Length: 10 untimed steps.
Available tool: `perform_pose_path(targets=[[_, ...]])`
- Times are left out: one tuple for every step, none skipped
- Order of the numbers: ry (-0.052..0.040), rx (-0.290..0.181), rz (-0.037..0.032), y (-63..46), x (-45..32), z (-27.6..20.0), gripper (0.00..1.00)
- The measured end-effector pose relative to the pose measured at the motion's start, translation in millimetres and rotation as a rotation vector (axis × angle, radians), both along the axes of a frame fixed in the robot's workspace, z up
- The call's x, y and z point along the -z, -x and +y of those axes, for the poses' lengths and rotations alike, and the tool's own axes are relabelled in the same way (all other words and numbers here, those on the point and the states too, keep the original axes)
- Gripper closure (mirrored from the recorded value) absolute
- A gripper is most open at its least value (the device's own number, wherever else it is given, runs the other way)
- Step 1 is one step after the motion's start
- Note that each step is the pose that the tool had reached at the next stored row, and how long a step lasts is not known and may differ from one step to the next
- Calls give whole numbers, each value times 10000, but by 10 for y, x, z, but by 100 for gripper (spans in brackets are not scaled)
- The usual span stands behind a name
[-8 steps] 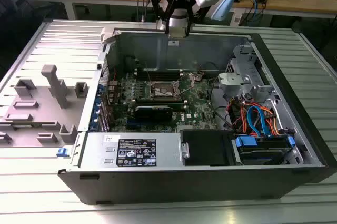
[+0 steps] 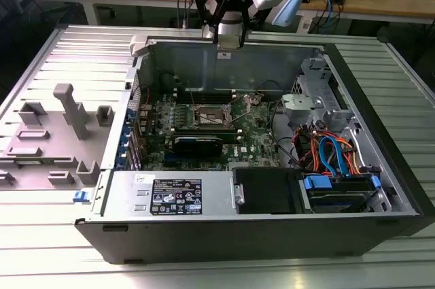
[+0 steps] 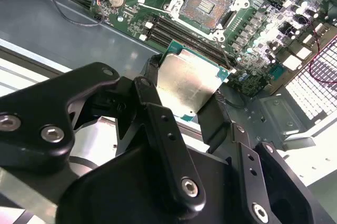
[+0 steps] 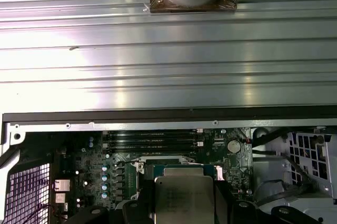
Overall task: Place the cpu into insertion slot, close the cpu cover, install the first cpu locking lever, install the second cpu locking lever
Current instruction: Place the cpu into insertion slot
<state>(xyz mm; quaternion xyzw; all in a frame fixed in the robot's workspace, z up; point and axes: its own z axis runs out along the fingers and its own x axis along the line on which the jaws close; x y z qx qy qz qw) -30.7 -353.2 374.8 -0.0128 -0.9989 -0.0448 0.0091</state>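
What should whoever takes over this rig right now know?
Pincer: shut on the cpu, gripping two opposite edges, held in the air near the rim of the computer case.
Insertion slot: open and empty on the green motherboard, dark centre exposed.
Done: cpu is in the grip.
Left: cpu not yet seated; nothing closed or latched over the slot.

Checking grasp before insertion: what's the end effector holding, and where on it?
The end effector holds the cpu, pinched by two opposite side edges, metal top exposed. The insertion slot is empty.
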Motion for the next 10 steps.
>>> perform_pose_path(targets=[[0,0,0,0,0,0,46],[0,0,0,0,0,0,46],[0,0,0,0,0,0,46],[-1,0,0,0,0,0,46],[0,0,0,0,0,0,46],[0,7,0,0,0,0,46],[0,58,0,0,0,0,46],[-1,109,0,-1,0,0,46],[-1,200,0,0,1,0,46],[1,449,0,0,2,0,46]])
